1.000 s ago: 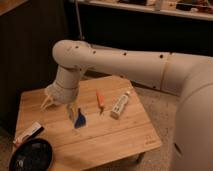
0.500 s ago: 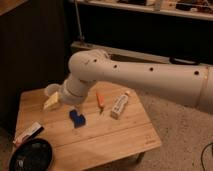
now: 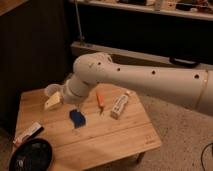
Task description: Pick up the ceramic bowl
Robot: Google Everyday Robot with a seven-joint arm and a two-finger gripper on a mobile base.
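So the bowl [image 3: 31,155] is way down in the bottom left, at the near left corner of the table [image 3: 125,135]. It's black and glossy, and its lower edge is cut off by the frame. Nothing is touching it. Just beside it, up and a bit left, lies a small white packet [image 3: 29,132] with some red on it. Further toward the middle of the table there's a blue block [image 3: 76,118], then an orange stick-like thing [image 3: 100,100], then a white tube [image 3: 120,105], all apart from each other. The gripper [image 3: 52,101] hangs over the table's left part, well apart from the bowl and up from it, just beside a pale cup [image 3: 50,90]. It's spread open. The arm [image 3: 145,80] runs off to the right.
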